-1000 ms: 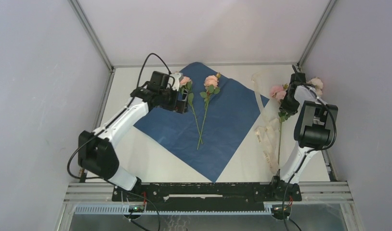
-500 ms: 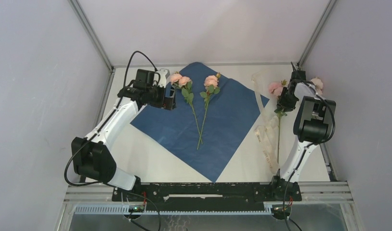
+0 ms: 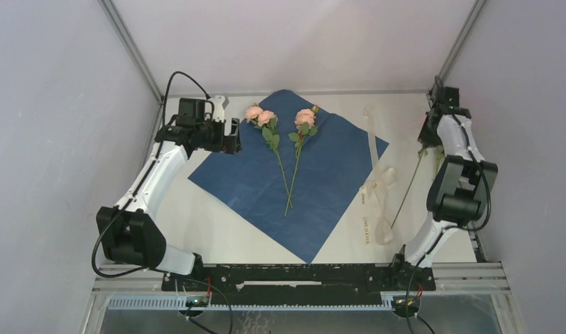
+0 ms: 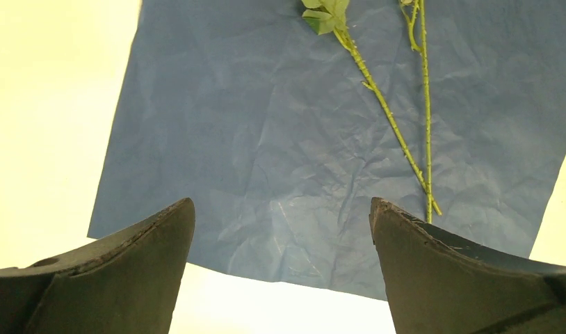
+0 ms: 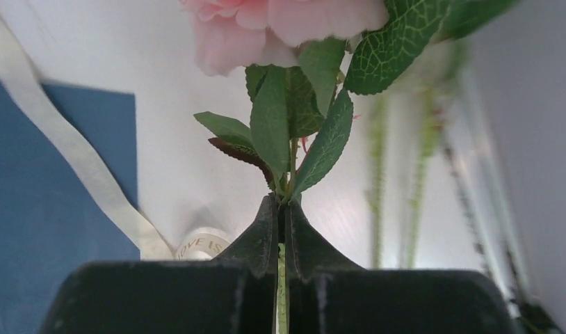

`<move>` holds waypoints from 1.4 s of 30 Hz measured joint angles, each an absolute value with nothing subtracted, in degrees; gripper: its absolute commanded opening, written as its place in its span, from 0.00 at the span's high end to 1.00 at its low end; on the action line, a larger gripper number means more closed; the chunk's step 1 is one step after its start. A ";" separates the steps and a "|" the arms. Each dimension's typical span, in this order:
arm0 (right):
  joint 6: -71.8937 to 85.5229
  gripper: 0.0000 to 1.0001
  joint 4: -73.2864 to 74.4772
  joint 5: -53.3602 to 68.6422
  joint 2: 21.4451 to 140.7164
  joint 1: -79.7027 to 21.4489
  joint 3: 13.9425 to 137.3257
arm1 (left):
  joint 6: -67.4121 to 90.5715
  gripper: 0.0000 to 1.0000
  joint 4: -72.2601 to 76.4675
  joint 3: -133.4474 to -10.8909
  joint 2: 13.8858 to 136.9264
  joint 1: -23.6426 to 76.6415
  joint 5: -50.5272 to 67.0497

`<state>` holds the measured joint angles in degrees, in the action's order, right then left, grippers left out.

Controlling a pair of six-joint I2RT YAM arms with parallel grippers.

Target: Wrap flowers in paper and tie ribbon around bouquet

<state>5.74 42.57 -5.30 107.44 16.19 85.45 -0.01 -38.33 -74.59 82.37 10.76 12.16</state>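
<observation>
Right fingers (image 5: 256, 240) pinched shut on 1 flower (image 5: 294, 118), on thin stem (image 5: 281, 292) just under leaves, far right of surface. Left fingers (image 4: 134, 257) wide apart, empty, above left corner of paper (image 3: 322, 188). 2 flowers (image 3: 304, 117) lie on paper, ribbon (image 3: 373, 174) beside it. Stems likely light, springy; blooms crushable: hold stem, never petals

White table (image 3: 197, 216), grey walls (image 3: 58, 104), aluminium rail (image 3: 475, 278) near edge.
</observation>
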 measured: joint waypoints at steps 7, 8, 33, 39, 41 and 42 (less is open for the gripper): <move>3.33 1.00 43.29 -23.86 87.66 9.91 90.08 | -0.08 0.00 -38.33 -74.59 82.26 7.29 12.80; 2.17 1.00 42.50 -26.24 84.23 6.42 90.15 | -0.08 0.00 -38.33 -74.59 82.15 6.76 12.91; 14.68 0.10 40.01 7.42 139.46 -29.47 125.78 | -0.05 0.00 -37.41 -71.55 77.45 0.58 14.68; 10.52 0.09 41.21 -5.32 127.04 -26.28 116.44 | -0.05 0.00 -37.39 -71.55 77.45 0.56 15.68; 9.39 0.14 41.32 -10.46 118.76 -23.18 109.21 | -0.05 0.00 -37.39 -71.55 77.45 0.56 15.86; 9.23 0.16 41.04 -13.06 114.63 -20.86 105.56 | -0.05 0.00 -37.39 -71.55 77.45 0.56 15.92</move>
<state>9.23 41.04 -13.06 114.63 -20.86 105.56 -0.05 -37.39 -71.55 77.45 0.56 15.92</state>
